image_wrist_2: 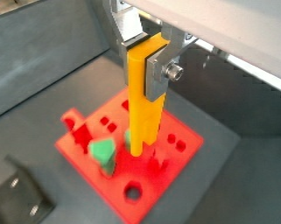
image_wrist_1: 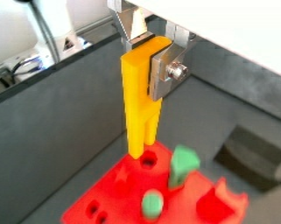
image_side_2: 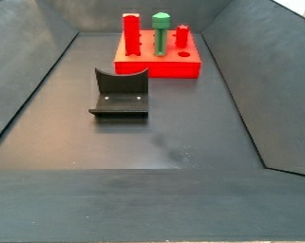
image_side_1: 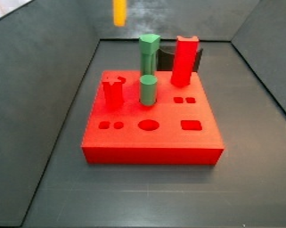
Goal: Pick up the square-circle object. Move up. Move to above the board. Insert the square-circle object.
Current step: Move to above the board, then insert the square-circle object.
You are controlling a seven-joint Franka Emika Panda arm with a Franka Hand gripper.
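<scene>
- In a side view, the fixture (image_side_2: 121,93) sits on the grey floor, left of and nearer than the board (image_side_2: 159,64), well apart from it.
- Gripper (image_wrist_1: 147,63), seen in both wrist views, is closed on the top end of the square-circle object (image_wrist_1: 140,105), silver fingers (image_wrist_1: 168,70) pressed against its sides.
- The bar's long axis runs straight down from the claw, upright, its lower end high above the board's (image_wrist_2: 178,157) top; it has not entered a hole.
- In a side view only the bar's lower tip (image_side_1: 120,12) shows at the top edge, above the board's (image_side_1: 152,147) far left side.
- Green pegs (image_side_1: 148,89) and a red post (image_side_1: 184,61) stand right of it.
- Judged next: carry the bar across to its slot, then lower straight down, holding it vertical.
- No brands or writing are legible.
</scene>
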